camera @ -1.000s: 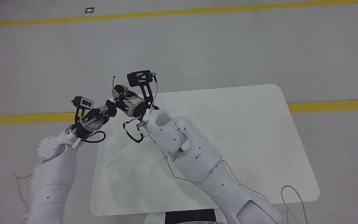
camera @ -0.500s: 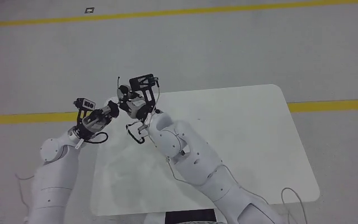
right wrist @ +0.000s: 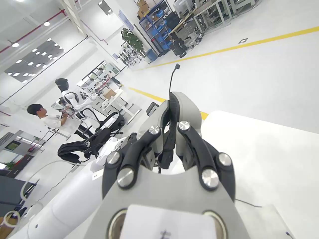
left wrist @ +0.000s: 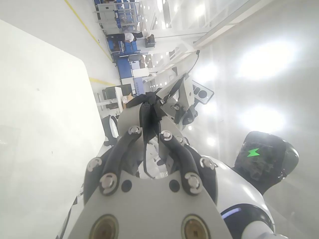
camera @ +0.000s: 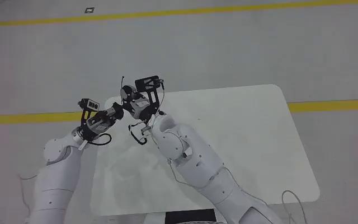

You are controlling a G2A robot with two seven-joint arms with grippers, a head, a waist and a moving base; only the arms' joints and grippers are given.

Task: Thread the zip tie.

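Note:
A thin black zip tie (camera: 122, 83) is held in the air above the far left corner of the white table (camera: 240, 134). My right gripper (camera: 130, 96) is shut on it. In the right wrist view the strap (right wrist: 171, 83) rises from between the closed fingers (right wrist: 182, 105), with its square head at the free end. My left gripper (camera: 116, 110) sits close beside the right one, tip to tip. It is also shut, and a thin black strand of the zip tie (left wrist: 144, 160) runs back from between its fingers (left wrist: 129, 113). The right gripper (left wrist: 184, 105) shows just beyond them.
Both arms meet over the table's far left corner (right wrist: 224, 118), partly beyond its edge. A yellow line (camera: 168, 12) runs across the floor behind. A thin dark cable (right wrist: 249, 204) lies on the table near my right arm.
Both grippers, still together, have drifted to the right in the top view, carrying the zip tie along. Neither grip has changed.

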